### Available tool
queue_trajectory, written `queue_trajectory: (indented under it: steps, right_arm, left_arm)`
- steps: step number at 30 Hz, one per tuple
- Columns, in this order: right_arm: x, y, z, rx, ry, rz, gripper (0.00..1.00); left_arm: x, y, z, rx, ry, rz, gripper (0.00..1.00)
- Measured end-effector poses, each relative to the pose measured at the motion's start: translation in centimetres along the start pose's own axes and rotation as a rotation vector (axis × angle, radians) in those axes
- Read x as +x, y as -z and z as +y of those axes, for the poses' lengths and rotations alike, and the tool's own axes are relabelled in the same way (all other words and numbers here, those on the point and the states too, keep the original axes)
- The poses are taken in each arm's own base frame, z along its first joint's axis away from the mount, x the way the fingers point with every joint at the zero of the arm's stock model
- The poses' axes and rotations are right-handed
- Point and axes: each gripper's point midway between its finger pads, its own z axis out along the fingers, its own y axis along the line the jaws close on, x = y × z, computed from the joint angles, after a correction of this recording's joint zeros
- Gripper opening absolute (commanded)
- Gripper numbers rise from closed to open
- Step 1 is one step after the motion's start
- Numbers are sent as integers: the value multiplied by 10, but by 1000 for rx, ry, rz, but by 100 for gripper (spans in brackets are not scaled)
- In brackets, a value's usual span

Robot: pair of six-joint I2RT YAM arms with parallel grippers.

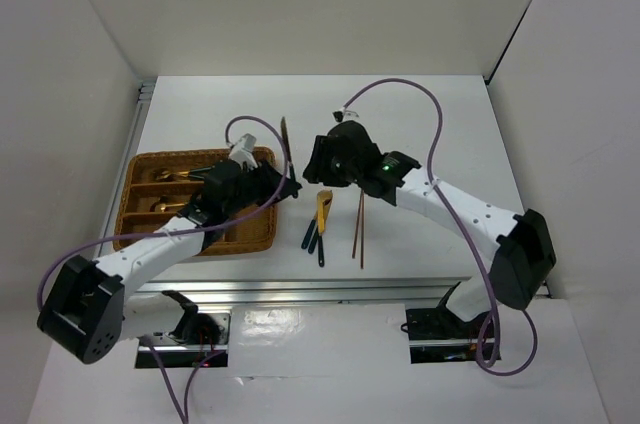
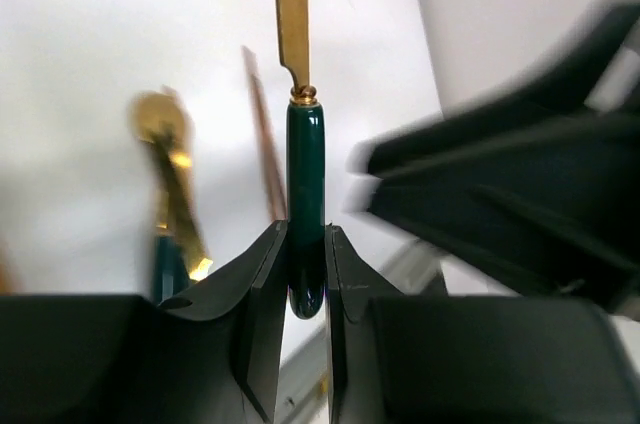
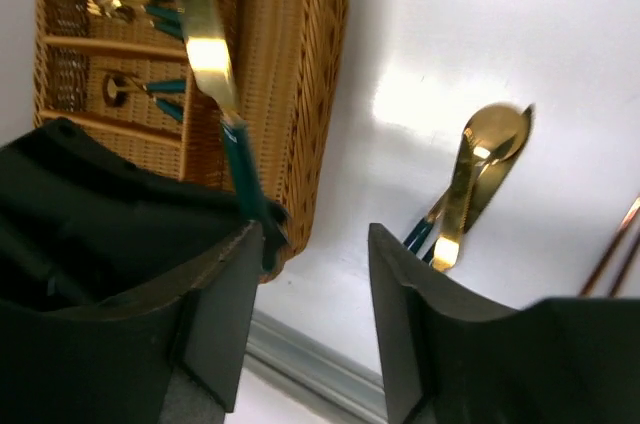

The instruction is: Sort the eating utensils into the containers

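My left gripper (image 1: 290, 187) (image 2: 306, 274) is shut on the dark teal handle of a gold-bladed knife (image 2: 305, 174). It holds the knife off the table just right of the wicker tray (image 1: 135, 184), blade pointing away (image 1: 286, 144). My right gripper (image 1: 314, 172) (image 3: 315, 244) is open and empty, right beside the left one. The held knife (image 3: 205, 39) rises by its left finger (image 3: 225, 294). Several teal-handled utensils (image 3: 150, 89) lie in the tray's compartments (image 3: 300, 64). A spoon and other utensils (image 1: 320, 219) (image 3: 480, 159) and two chopsticks (image 1: 358, 229) lie on the table.
The two arms meet closely above the table's middle, and the right arm (image 2: 520, 194) shows blurred beside the left gripper. A metal rail (image 1: 330, 289) runs along the table's near edge. White walls stand on the left, back and right.
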Motion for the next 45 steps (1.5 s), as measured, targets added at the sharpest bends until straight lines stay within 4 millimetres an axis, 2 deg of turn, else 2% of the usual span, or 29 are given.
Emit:
queue_trajectory:
  steps: [2, 5, 8, 14, 17, 22, 24, 28, 33, 37, 38, 41, 42, 45]
  right_arm:
    - [-13, 14, 1, -7, 18, -49, 59]
    - [-31, 31, 2, -8, 37, -122, 59]
    - [-39, 37, -2, 9, 47, -157, 59]
    - [-22, 26, -26, 67, 77, -112, 59]
    - [-13, 21, -38, 93, 92, -85, 59]
    - [-4, 13, -46, 107, 107, -48, 59]
    - [2, 10, -49, 109, 113, -32, 59]
    - [9, 5, -52, 110, 122, -5, 58]
    - [25, -8, -56, 107, 128, 53, 54]
    - [41, -13, -64, 114, 130, 102, 54]
    - [43, -14, -64, 114, 130, 109, 54]
    - [46, -15, -65, 110, 130, 123, 54]
    - [47, -15, -65, 108, 130, 125, 54]
    - [50, -17, -65, 107, 130, 137, 54]
  left_arm:
    - [-16, 11, 15, -75, 48, -76, 10]
    - [-33, 34, 51, -230, 148, -191, 8]
    - [-33, 60, 82, -373, 244, -279, 10]
    - [-38, 119, 111, -562, 466, -514, 10]
    - [-35, 146, 130, -673, 571, -610, 14]
    - [-22, 178, 157, -893, 715, -702, 17]
    - [-17, 187, 165, -979, 756, -725, 21]
    - [-13, 198, 173, -1071, 784, -760, 21]
    - [-12, 200, 178, -1107, 784, -772, 25]
    - [-11, 200, 180, -1122, 778, -770, 37]
    - [-11, 200, 181, -1124, 778, -768, 43]
    - [-10, 201, 182, -1133, 777, -769, 51]
    - [-10, 201, 182, -1138, 776, -768, 57]
    - [-14, 200, 179, -1138, 783, -773, 61]
